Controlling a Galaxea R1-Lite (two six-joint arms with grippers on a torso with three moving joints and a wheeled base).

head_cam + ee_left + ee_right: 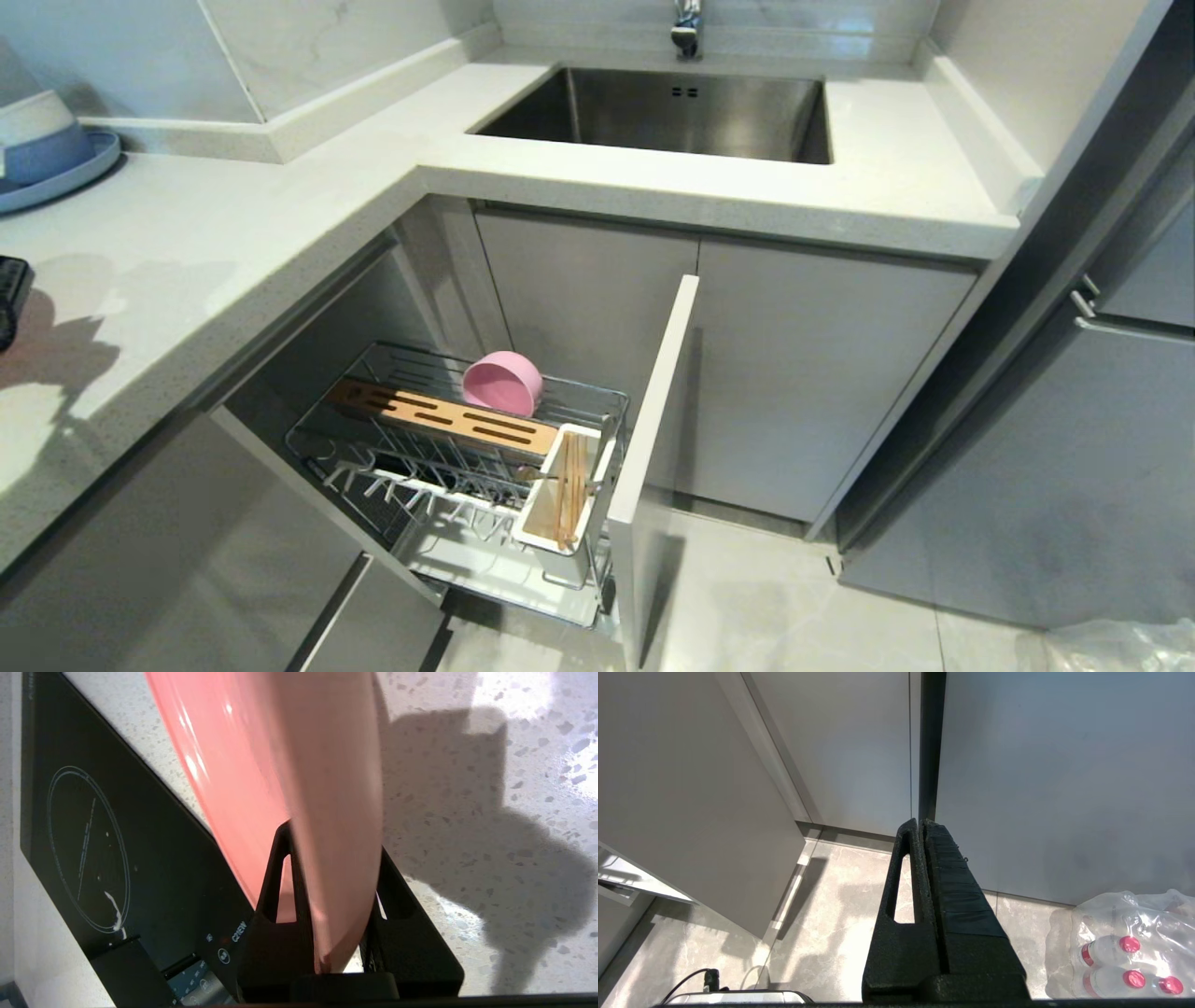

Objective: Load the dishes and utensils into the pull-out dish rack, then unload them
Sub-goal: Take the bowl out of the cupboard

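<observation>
Plate (pixel 299 788) sits edge-on in my left gripper (pixel 334 877), clamped over the counter (pixel 467 812) beside the cooktop (pixel 117 858); bowl (pixel 502 383) and chopsticks (pixel 568 490) wait in the rack (pixel 448 457). Right gripper (pixel 922 858) hangs closed, empty.

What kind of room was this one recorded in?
A home-style kitchen, most likely: a stainless sink set in a pale speckled countertop, a pull-out dish rack open from the grey cabinets below, and a black induction hob on the counter.
</observation>
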